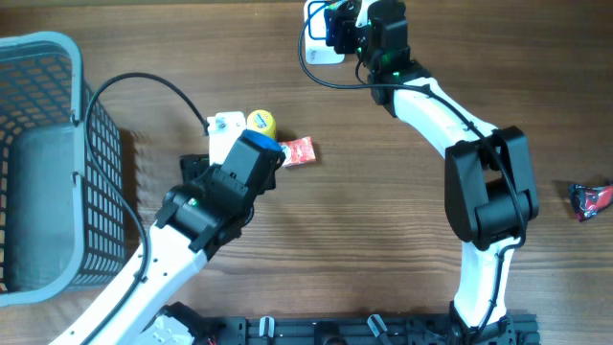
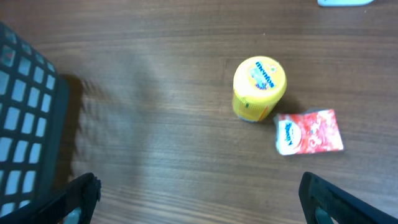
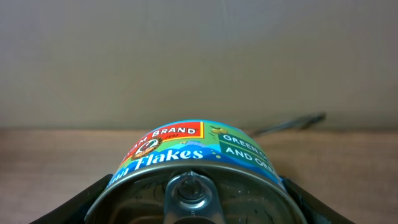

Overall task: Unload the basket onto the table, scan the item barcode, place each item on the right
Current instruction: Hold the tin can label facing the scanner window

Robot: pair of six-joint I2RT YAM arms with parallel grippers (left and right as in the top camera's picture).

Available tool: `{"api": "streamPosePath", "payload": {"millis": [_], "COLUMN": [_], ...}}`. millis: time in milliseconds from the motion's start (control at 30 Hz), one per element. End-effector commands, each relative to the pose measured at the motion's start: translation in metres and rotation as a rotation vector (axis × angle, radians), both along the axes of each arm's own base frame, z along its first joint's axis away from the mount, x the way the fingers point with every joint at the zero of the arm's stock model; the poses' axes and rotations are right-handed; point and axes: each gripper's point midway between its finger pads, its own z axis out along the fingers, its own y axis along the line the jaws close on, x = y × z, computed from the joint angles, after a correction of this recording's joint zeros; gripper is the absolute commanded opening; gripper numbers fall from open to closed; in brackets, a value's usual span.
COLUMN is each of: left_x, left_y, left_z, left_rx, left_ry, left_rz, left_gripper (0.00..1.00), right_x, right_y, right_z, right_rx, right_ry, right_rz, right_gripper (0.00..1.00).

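Note:
The item is a tuna can [image 3: 186, 152] with a blue label and a pull-tab lid. My right gripper [image 3: 193, 202] is shut on it, one dark finger on each side of its rim. Overhead, the right gripper [image 1: 342, 24] holds the can [image 1: 335, 29] at the table's far edge, right over a white scanner [image 1: 320, 48] with a black cable. The barcode is not visible. My left gripper [image 2: 199, 196] hangs open above bare wood, its fingers [image 2: 79, 194] wide apart, nothing between them. In the overhead view the left gripper [image 1: 233, 134] sits mid-table.
A yellow-lidded jar [image 2: 259, 87] and a red and white sachet [image 2: 309, 132] lie just ahead of the left gripper. A blue-grey mesh basket [image 1: 38, 57] fills the left side. A dark red packet [image 1: 591, 198] lies at the right edge.

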Motion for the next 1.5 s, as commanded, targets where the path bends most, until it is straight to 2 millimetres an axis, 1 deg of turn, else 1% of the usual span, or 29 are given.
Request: {"api": "streamPosePath", "payload": {"millis": [0, 33, 133, 200, 333, 433, 567, 633, 733, 967, 1033, 1100, 1133, 1233, 1267, 1300, 1367, 1400, 1467], "left_x": [0.009, 0.01, 0.012, 0.012, 0.012, 0.012, 0.013, 0.013, 0.013, 0.013, 0.013, 0.013, 0.013, 0.013, 0.013, 0.012, 0.012, 0.012, 0.012], "left_y": [-0.008, -0.009, -0.01, -0.01, -0.01, -0.01, -0.01, -0.011, -0.011, -0.011, -0.011, -0.011, -0.011, -0.011, -0.012, -0.012, -0.014, -0.015, -0.015], "left_z": [-0.001, -0.001, -0.002, -0.003, -0.003, -0.002, -0.002, -0.002, -0.002, -0.002, -0.002, -0.002, -0.002, -0.002, -0.002, -0.003, -0.003, -0.004, -0.004], "left_rx": [-0.043, -0.044, -0.043, -0.042, -0.042, -0.044, -0.047, -0.047, -0.047, -0.047, -0.047, -0.047, -0.048, -0.051, -0.053, -0.055, -0.063, -0.068, -0.068], "left_ry": [-0.013, -0.015, -0.014, -0.014, -0.014, -0.016, -0.02, -0.019, -0.019, -0.019, -0.019, -0.019, -0.019, -0.017, -0.015, -0.014, -0.009, -0.005, -0.005], "left_rz": [0.014, 0.014, 0.014, 0.014, 0.014, 0.014, 0.014, 0.014, 0.014, 0.014, 0.014, 0.014, 0.014, 0.012, 0.01, 0.008, 0.002, -0.002, -0.002], "left_gripper": [1.0, 1.0, 1.0, 1.0, 1.0, 1.0, 1.0, 1.0, 1.0, 1.0, 1.0, 1.0, 1.0, 1.0, 1.0, 1.0, 1.0, 1.0, 1.0], "right_x": [0.013, 0.015, 0.021, 0.023, 0.023, 0.021, 0.022, 0.022, 0.023, 0.022, 0.022, 0.022, 0.022, 0.018, 0.016, 0.012, 0.004, -0.002, -0.015], "right_y": [-0.003, -0.002, 0.002, 0.01, 0.026, 0.036, 0.038, 0.038, 0.037, 0.034, 0.032, 0.029, 0.026, 0.016, 0.011, 0.005, -0.012, -0.03, -0.069], "right_z": [0.001, -0.004, -0.01, -0.01, 0.001, -0.007, -0.027, -0.033, -0.031, -0.038, -0.031, -0.016, -0.002, 0.031, 0.04, 0.054, 0.076, 0.09, 0.101], "right_rx": [-0.019, -0.018, -0.003, 0.011, 0.047, 0.049, 0.026, 0.011, -0.023, -0.097, -0.102, -0.101, -0.116, -0.17, -0.198, -0.226, -0.256, -0.276, -0.332], "right_ry": [-0.06, -0.062, -0.101, -0.141, -0.233, -0.233, -0.214, -0.206, -0.221, -0.213, -0.219, -0.236, -0.256, -0.286, -0.289, -0.287, -0.264, -0.233, -0.15], "right_rz": [-0.028, -0.027, -0.025, -0.016, 0.005, 0.021, 0.026, 0.026, 0.027, 0.031, 0.02, 0.01, 0.01, 0.006, 0.007, 0.006, -0.008, -0.051, -0.155], "right_gripper": [0.49, 0.49, 0.49, 0.5, 0.52, 0.52, 0.52, 0.5, 0.5, 0.49, 0.48, 0.48, 0.47, 0.47, 0.48, 0.48, 0.48, 0.49, 0.49]}}
